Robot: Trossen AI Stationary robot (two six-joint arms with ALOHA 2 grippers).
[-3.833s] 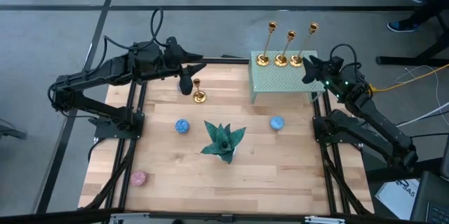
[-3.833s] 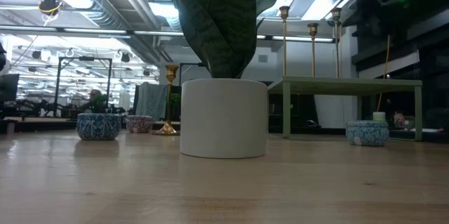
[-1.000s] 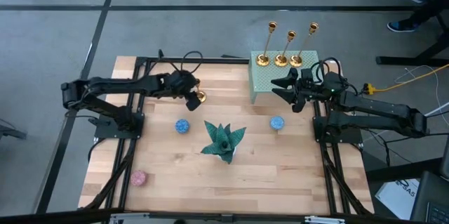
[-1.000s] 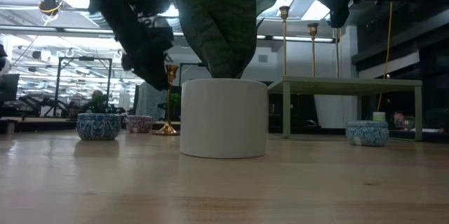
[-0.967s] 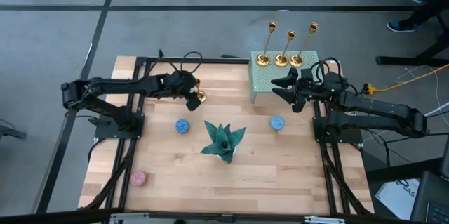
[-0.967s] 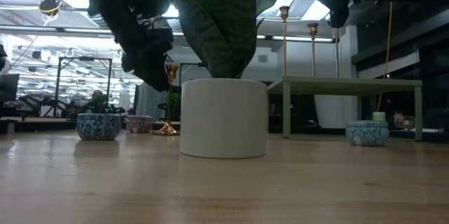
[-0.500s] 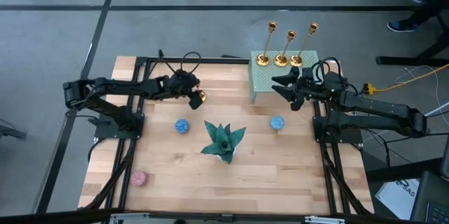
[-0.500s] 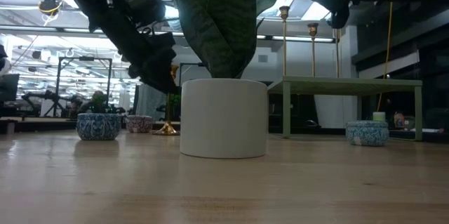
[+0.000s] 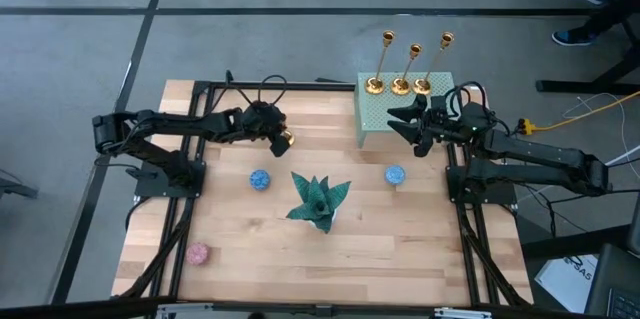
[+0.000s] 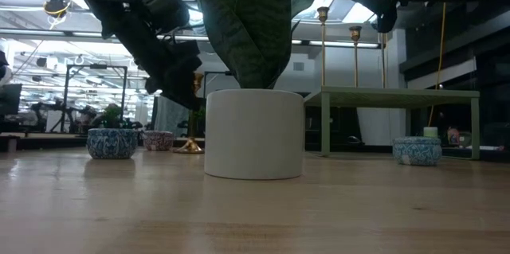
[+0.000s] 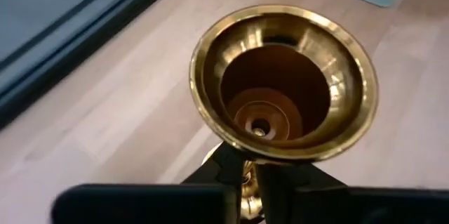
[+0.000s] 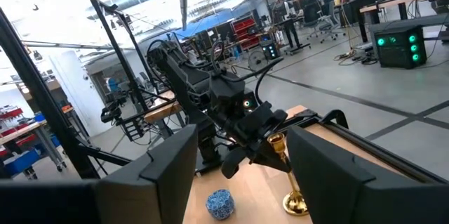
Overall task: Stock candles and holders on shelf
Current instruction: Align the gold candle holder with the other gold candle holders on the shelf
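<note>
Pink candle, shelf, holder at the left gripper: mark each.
Pink candle [image 9: 197, 254], high view, speckled top.
Shelf [image 9: 398, 111], high view, perforated top.
Holder [image 11: 284, 83], left wrist view, inside of the cup top.

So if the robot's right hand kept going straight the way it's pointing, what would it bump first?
Probably the left hand, which is at the gold holder straight across the table. The right hand points that way, open, over the shelf edge. Depth is hard to judge, so it could pass above them.
</note>
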